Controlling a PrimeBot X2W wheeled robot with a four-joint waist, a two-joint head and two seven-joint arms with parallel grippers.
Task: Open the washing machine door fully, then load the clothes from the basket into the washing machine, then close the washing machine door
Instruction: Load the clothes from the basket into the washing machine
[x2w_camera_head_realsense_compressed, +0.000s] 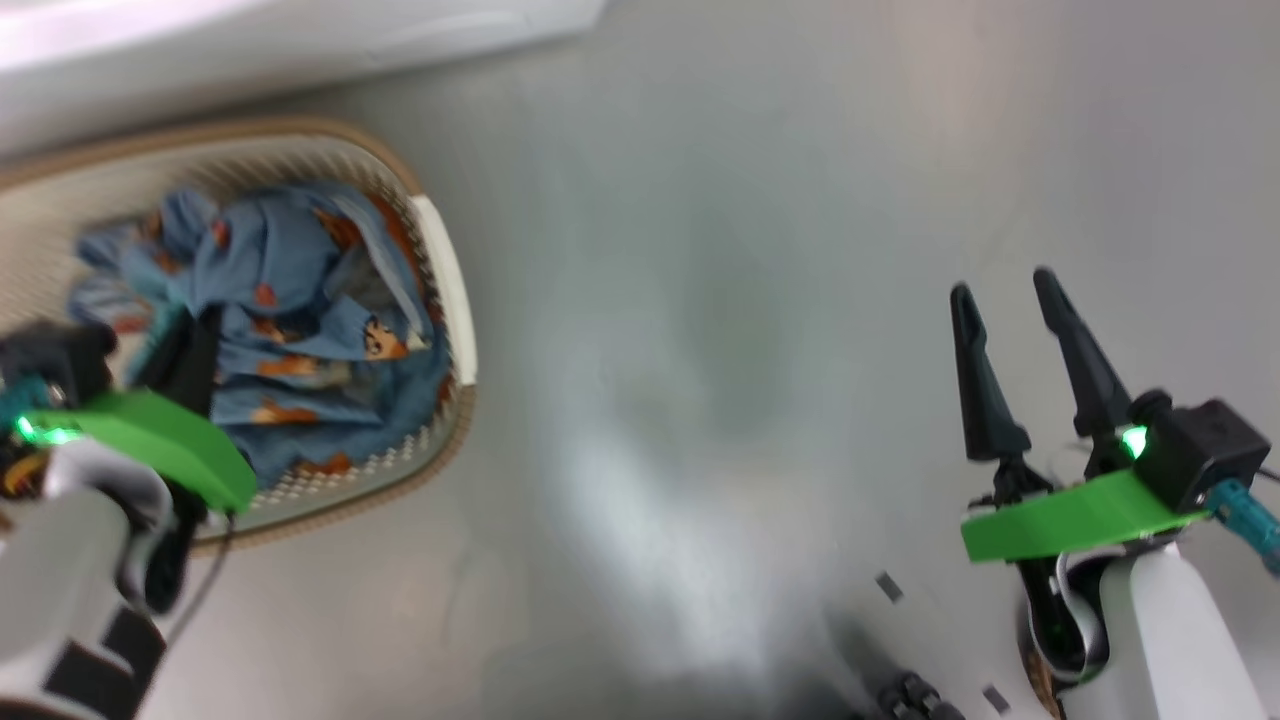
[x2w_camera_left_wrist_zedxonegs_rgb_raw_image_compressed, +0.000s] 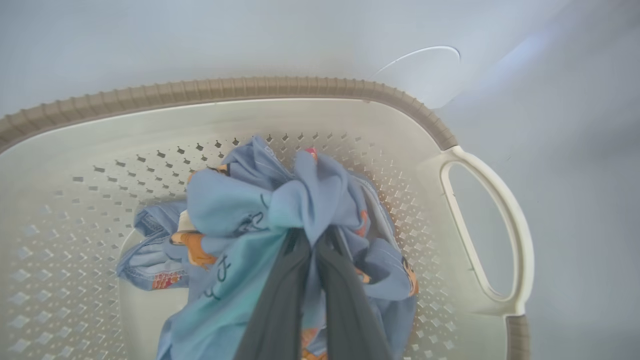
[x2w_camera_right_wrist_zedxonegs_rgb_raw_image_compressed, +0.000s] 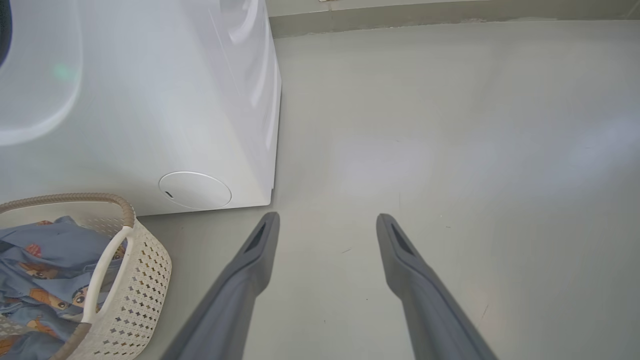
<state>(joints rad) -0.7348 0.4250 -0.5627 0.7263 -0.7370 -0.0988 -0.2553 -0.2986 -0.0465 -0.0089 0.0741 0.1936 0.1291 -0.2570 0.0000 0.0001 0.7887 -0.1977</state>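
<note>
1. Gripping the clothes (x2w_camera_left_wrist_zedxonegs_rgb_raw_image_compressed: 240, 205) inside the basket (x2w_camera_left_wrist_zedxonegs_rgb_raw_image_compressed: 150, 120), the left gripper (x2w_camera_left_wrist_zedxonegs_rgb_raw_image_compressed: 312, 235) was pinched tight on fabric.
2. The right gripper (x2w_camera_right_wrist_zedxonegs_rgb_raw_image_compressed: 327, 222) hung wide apart, empty, beside the washing machine (x2w_camera_right_wrist_zedxonegs_rgb_raw_image_compressed: 150, 100).
3. Nothing looked loaded yet; loading and closing remained, and the door's position could not be told.

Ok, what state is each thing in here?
left gripper, shut on the clothes inside the basket.
right gripper, open, empty, over the floor.
clothes, bunched in the basket, one fold pinched.
basket, upright on the floor, loaded.
washing machine, upright, round lower cover shut.
</note>
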